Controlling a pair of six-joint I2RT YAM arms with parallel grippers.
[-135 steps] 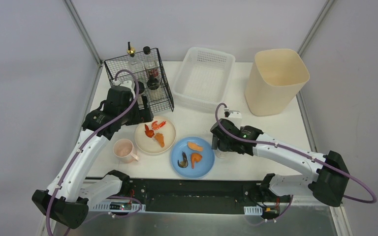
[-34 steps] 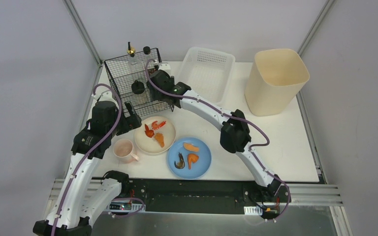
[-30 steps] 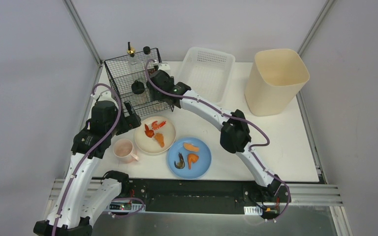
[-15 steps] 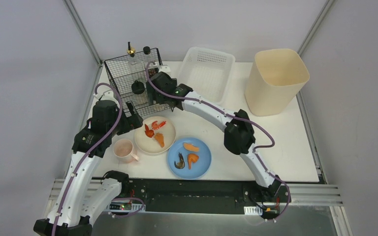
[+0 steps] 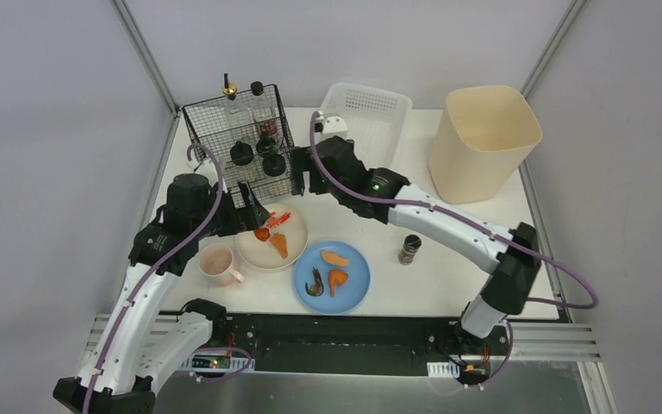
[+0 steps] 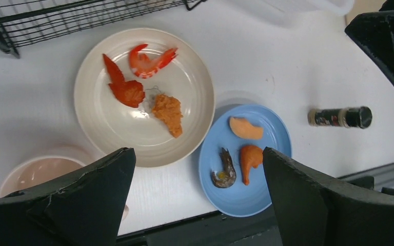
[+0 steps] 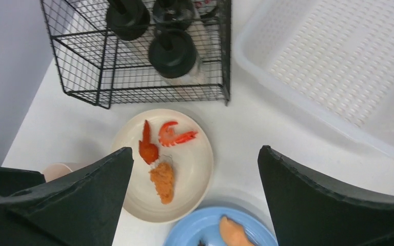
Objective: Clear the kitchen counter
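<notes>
On the bench, which fills the middle of the overhead view, quite a lot is not yet put away: a cream plate of shrimp pieces, a blue plate with more seafood just to its near right, a pink mug close by the cream plate's near-left rim, and a spice jar standing alone further right.

The left end effector hangs above the cream plate, released and empty with its fingers spread wide. The right end effector is also spread and empty, poised just beside the near right corner of the wire rack.

My worries, as I judge them:
- If I bring the left arm down off-centre, a finger could press the plate's rim, tip it and scatter shrimp, or nudge the mug.
- The right forearm passes close to the upright spice jar, so a careless sweep towards me could knock it over and set it rolling.
- The right end effector could snag the rack's wire and jostle the black-capped bottle inside.

The bench lies flat and level. Its long axis runs left to right, and its far edge carries the rack, the white perforated basket and the beige bin.
</notes>
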